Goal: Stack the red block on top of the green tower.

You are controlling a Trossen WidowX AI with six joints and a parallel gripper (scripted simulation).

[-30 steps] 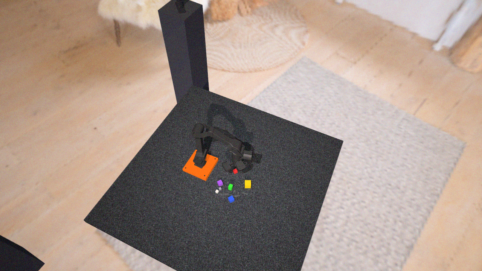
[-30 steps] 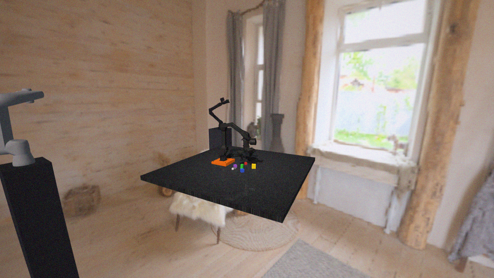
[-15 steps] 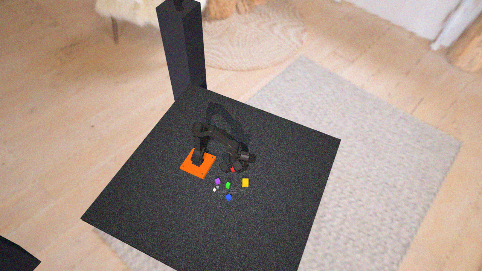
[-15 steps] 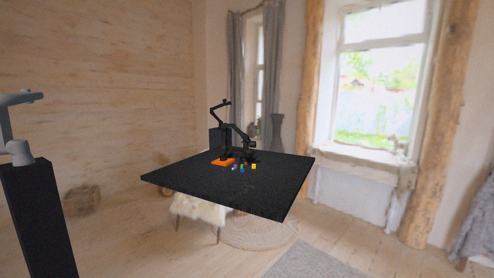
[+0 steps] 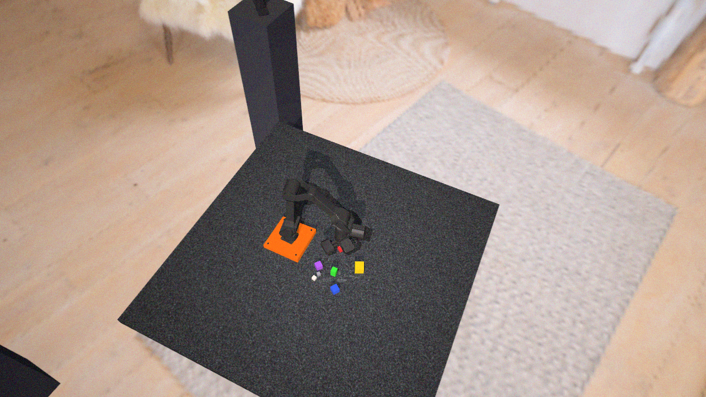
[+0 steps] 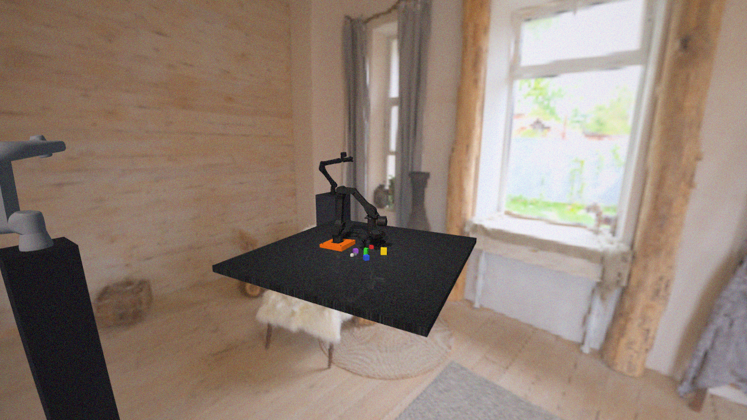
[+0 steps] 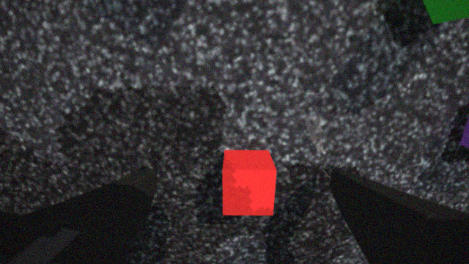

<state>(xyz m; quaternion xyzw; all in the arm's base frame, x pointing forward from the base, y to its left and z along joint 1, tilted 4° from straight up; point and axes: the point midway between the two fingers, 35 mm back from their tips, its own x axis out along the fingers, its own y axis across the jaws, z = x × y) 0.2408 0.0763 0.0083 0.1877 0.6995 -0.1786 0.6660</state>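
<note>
The small red block (image 5: 339, 249) (image 6: 371, 247) (image 7: 249, 187) sits on the dark table top. My gripper (image 5: 338, 246) (image 7: 244, 177) is open and low over it, pointing down. In the wrist view the red block lies between the two spread fingers, with a gap on each side, and neither finger touches it. The green tower (image 5: 333, 271) (image 6: 366, 251) stands a short way from the red block, on the side away from the arm. In the wrist view only a corner of the green tower (image 7: 448, 8) shows, at the top right.
A yellow block (image 5: 359, 267) (image 6: 383, 251), a blue block (image 5: 335, 289) (image 6: 366, 257) and a purple block (image 5: 318, 265) (image 6: 355, 251) (image 7: 465, 136) stand around the green tower. Small white (image 5: 314, 278) and grey (image 5: 318, 274) cubes are beside the purple one. The arm's orange base plate (image 5: 273, 242) is nearby.
</note>
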